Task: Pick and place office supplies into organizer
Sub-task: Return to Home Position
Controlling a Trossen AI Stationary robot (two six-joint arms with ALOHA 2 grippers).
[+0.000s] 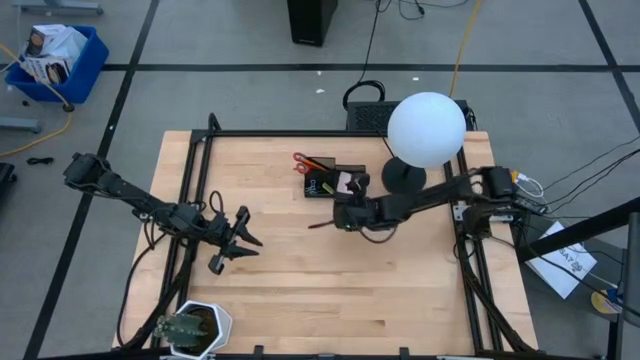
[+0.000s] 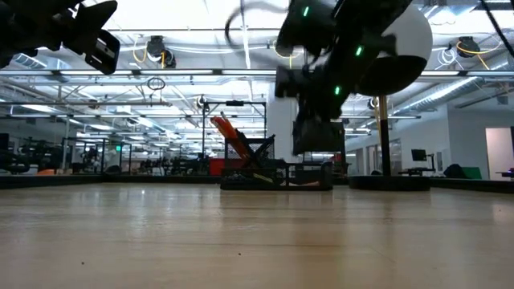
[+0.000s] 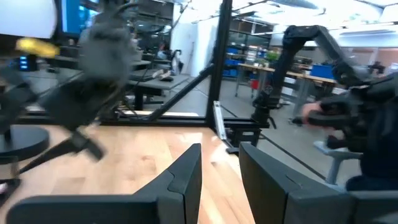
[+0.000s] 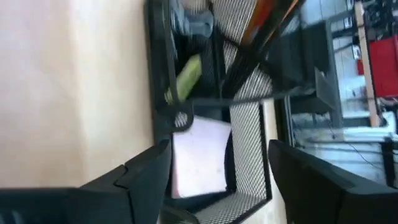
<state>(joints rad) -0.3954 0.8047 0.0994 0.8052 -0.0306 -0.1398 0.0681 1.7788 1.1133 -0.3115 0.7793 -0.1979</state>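
The right gripper (image 1: 345, 208) hangs over the middle of the table (image 1: 300, 290) with its 2 fingers (image 4: 146, 171) spread wide and nothing between them. In the right wrist view the black mesh organizer (image 4: 249, 134) lies just ahead of the fingertips. The pink sticky-note pad (image 4: 199, 158) shows in the gap between the 2 fingers. It lies flat in a low mesh compartment and touches neither finger. Past the fingertips, across a divider, a yellow-green stick (image 4: 185, 78) lies in the next compartment. Farther off an orange pen (image 4: 267, 18) leans in the taller back section. From above, the red-handled scissors (image 1: 305, 160) stick out of the organizer on the side away from these fingers. The lamp (image 1: 425, 128) stands beside the organizer, over the right arm. In the low view this gripper hangs clear of the table, in front of the organizer. The left gripper (image 1: 235, 245) is held well apart from the organizer, above bare wood. Its 2 fingers (image 3: 186, 180) are released with a narrow slit between them and grasp nothing. Only bare table shows through that slit.
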